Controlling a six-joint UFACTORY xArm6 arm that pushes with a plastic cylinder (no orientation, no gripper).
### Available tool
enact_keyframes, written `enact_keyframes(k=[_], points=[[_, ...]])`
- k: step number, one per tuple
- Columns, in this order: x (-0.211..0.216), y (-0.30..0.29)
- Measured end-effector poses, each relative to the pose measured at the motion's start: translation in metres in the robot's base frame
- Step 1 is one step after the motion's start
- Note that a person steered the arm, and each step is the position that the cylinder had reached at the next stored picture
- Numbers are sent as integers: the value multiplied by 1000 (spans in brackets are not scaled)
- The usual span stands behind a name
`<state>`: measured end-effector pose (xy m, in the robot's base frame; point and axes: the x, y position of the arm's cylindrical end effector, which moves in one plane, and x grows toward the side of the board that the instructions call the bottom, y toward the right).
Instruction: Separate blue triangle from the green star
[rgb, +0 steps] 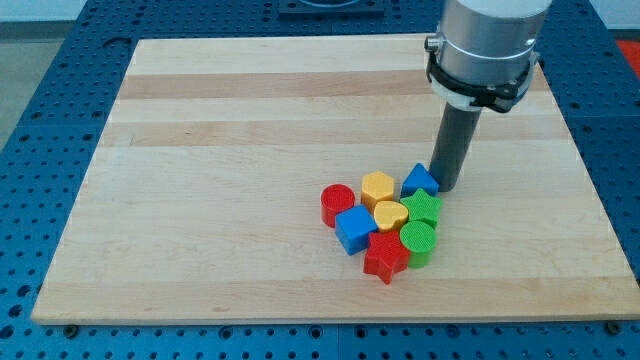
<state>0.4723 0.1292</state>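
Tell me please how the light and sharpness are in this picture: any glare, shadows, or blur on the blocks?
Camera view: light is even and soft, no strong glare on the wooden board. Small soft shadows lie under the blocks. The blue triangle and green star are sharp enough to tell their shapes. My tip is dark, its end beside the triangle on the view's right; contact cannot be told.
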Motion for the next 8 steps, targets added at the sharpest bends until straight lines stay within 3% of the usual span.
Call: enact_keyframes(k=[1,3,5,6,8], points=[[-19,68],[22,150],[82,131],[89,96],[35,53]])
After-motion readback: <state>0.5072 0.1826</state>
